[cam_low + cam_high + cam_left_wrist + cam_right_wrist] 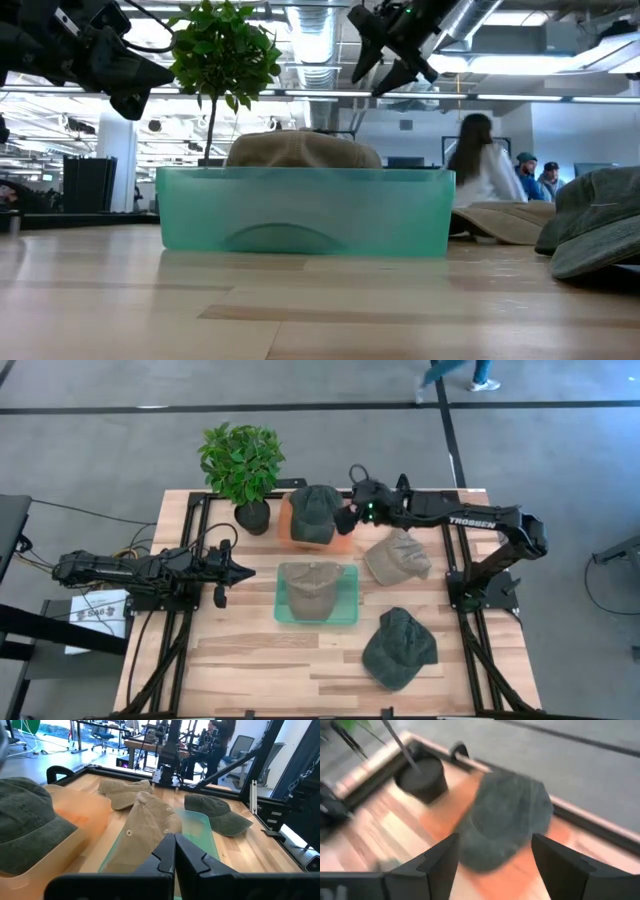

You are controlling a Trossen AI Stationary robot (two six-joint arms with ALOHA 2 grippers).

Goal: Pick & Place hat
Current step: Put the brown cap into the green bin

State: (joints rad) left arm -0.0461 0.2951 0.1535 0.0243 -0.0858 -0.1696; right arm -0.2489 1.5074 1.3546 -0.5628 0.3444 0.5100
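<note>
A dark green hat (pixel 314 513) lies in an orange bin (pixel 344 545). My right gripper (pixel 346 520) hangs open at the bin's right edge, above the hat (pixel 510 820) and apart from it, touching nothing. A tan hat (pixel 311 587) sits in a teal bin (pixel 281 606) at the table's middle. A second tan hat (pixel 397 557) and a second dark green hat (pixel 400 648) lie flat on the table right of the teal bin. My left gripper (pixel 245 571) is shut and empty, raised left of the teal bin (pixel 200 827) and pointing at it.
A potted plant (pixel 243 470) stands at the far edge, left of the orange bin. Black frame rails run along the table's left and right sides. Bare wood lies near the front-left corner. People move in the room beyond the table.
</note>
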